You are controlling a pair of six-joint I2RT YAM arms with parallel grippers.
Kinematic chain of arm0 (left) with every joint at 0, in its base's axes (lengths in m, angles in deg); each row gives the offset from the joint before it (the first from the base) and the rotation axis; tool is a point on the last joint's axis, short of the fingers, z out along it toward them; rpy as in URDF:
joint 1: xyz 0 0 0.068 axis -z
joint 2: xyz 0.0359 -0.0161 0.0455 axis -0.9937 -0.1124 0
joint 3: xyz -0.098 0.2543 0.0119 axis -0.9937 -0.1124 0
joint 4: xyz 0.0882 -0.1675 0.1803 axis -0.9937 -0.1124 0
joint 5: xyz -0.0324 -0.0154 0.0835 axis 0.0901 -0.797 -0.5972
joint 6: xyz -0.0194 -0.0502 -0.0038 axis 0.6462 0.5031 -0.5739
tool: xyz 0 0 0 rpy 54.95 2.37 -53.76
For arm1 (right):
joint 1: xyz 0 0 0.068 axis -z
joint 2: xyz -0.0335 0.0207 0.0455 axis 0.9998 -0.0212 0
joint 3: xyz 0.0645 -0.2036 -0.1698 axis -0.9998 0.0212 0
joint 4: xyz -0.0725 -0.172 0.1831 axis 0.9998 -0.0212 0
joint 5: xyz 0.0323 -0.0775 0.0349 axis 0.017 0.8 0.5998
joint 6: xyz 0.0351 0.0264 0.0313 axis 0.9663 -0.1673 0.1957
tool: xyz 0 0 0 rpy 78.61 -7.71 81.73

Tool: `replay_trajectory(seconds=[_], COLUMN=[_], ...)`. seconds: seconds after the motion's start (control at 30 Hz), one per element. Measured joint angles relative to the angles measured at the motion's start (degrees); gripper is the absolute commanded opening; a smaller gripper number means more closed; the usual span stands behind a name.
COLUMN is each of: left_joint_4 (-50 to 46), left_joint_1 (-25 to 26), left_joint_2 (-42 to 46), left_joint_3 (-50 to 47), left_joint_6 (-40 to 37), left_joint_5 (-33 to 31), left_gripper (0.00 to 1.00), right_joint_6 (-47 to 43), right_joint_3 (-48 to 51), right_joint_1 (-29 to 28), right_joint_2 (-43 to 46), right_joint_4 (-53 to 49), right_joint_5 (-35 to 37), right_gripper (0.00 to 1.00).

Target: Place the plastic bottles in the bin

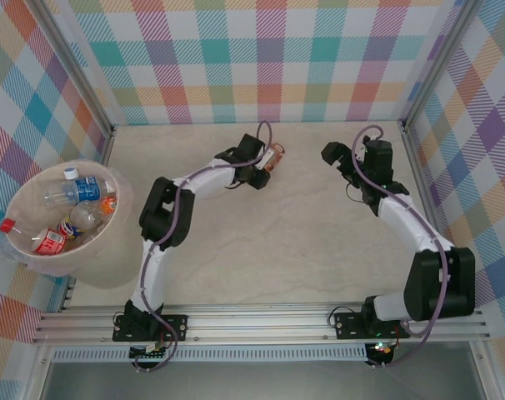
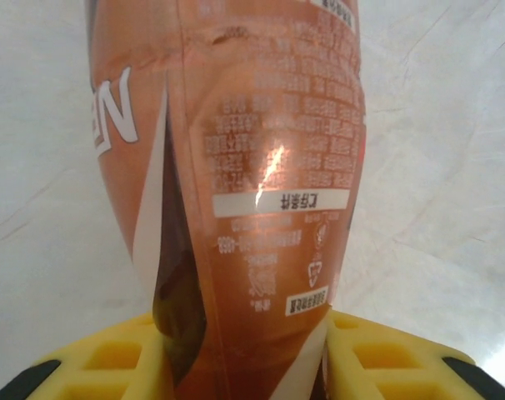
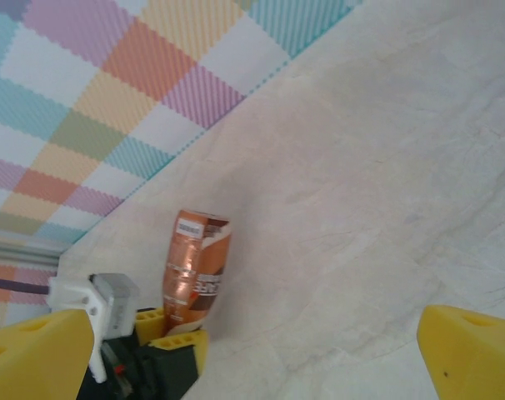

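An orange-brown labelled plastic bottle (image 1: 275, 155) is held at the back middle of the table, with my left gripper (image 1: 264, 163) shut on its lower end. In the left wrist view the bottle (image 2: 252, 183) stands between the yellow pads (image 2: 102, 362), which press on both of its sides. From the right wrist I see the same bottle (image 3: 194, 265) sticking up from the left gripper (image 3: 173, 329). My right gripper (image 1: 346, 162) hangs open to the right, its wide-apart fingers (image 3: 477, 350) holding nothing. The bin (image 1: 23, 254) at the far left holds several bottles (image 1: 73, 190).
Checkered walls close in the back and both sides of the marble-look table (image 1: 302, 242). The bin stands on the table at its left edge beside a metal frame post (image 1: 107, 146). A metal rail (image 1: 261, 321) runs along the near edge by the arm bases.
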Motion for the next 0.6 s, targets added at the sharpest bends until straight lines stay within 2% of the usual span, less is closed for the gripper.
replay_trajectory(seconds=[0.23,0.6], left_joint_4=[1.84,-9.77], left_joint_1=[4.48,6.12], left_joint_2=[21.09,43.58], left_joint_3=[-12.0,-13.51], left_joint_6=[11.37,23.1], left_joint_5=[-10.56,-25.66], left_gripper=[0.0,0.0], right_joint_6=[-3.85,-4.98], right_joint_3=[4.24,6.93], right_joint_1=[0.0,0.0], right_joint_2=[9.46,14.78], right_joint_4=[-0.35,-0.37], right_joint_5=[-3.93,-5.35], right_gripper=[1.0,1.0])
